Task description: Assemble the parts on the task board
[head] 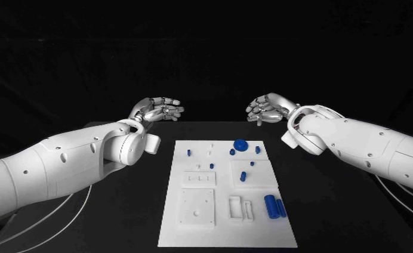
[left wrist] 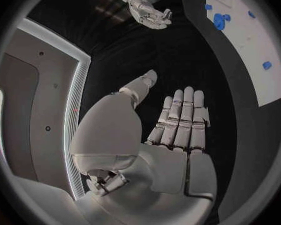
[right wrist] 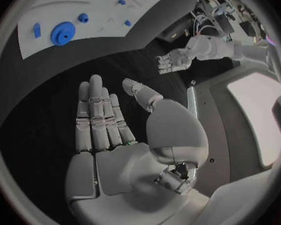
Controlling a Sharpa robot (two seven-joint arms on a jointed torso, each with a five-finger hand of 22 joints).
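So the black table [head: 129, 205] is the biggest thing here, with the white board [head: 194, 235] lying lengthwise down the middle; both arms hover past its far end, nowhere near touching it. The left hand [head: 157, 110] sits at about 10 o'clock from the board, the right hand [head: 268, 110] at about 1 o'clock; both are well apart from the board and from each other. From the wrist cameras the left hand [left wrist: 178, 120] has its fingers laid out straight and side by side, thumb off to one side, nothing in it; the right hand [right wrist: 106, 115] is the same story, flat palm, empty.

On the board itself: a pair of blue cylinders [head: 274, 206] lies at roughly 4 o'clock near the right edge; a round blue disc [head: 241, 144] sits up at 1 o'clock by the far edge; a few small blue pegs [head: 243, 176] are scattered around the middle and far half; too tiny to tell exactly what they are.

My guess is nothing's been assembled yet. What could go wrong from here: those pegs are small and these hands are bulky, so a sloppy reach could knock neighbours over or roll the cylinders off the right edge; the board may also slide if a palm drags on it.
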